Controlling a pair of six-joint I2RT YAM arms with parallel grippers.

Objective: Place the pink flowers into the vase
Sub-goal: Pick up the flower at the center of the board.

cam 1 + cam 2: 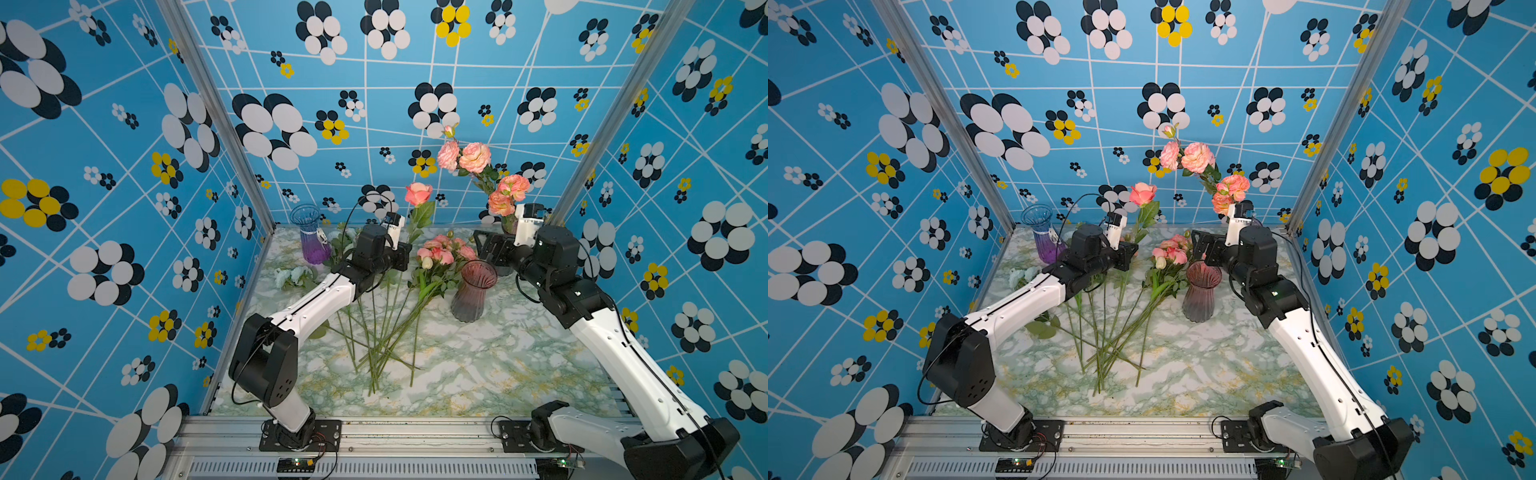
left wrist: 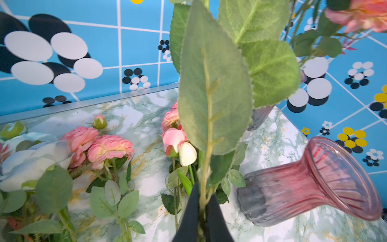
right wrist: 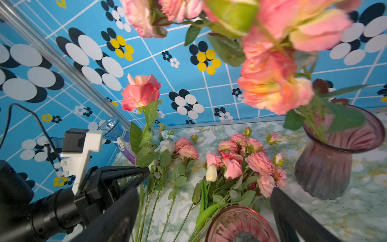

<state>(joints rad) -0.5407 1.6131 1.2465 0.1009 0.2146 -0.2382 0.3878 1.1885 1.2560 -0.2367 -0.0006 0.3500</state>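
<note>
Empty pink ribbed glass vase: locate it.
The vase stands upright right of centre in both top views, beside the lying pink flowers and the right tool.

I see the marble-patterned table (image 1: 478,374) carrying loose pink flowers (image 1: 442,251), white flowers (image 1: 295,275), a pink vase (image 1: 473,291) and a purple vase (image 1: 313,243)

Cannot see the jaws of the left gripper (image 2: 204,209) in both top views: buried behind the black wrist housing (image 1: 376,249) at mid-frame. In the left wrist view, only black fingers (image 2: 193,209) pinched on the stem of a long-stemmed pink artificial rose (image 1: 418,193), cut by the frame edge; bloom blocked by a serrated green leaf (image 2: 209,94). Right of centre in both top views, barely a sliver of a dark purple ribbed glass vase (image 1: 508,224) behind the white camera mount (image 1: 524,226). Smeared out of focus in the right wrist view: ruffled peach-pink blooms (image 3: 272,88). Too small to read: white tag (image 1: 321,236) on the blue-to-violet glass vase (image 1: 309,237).
</note>
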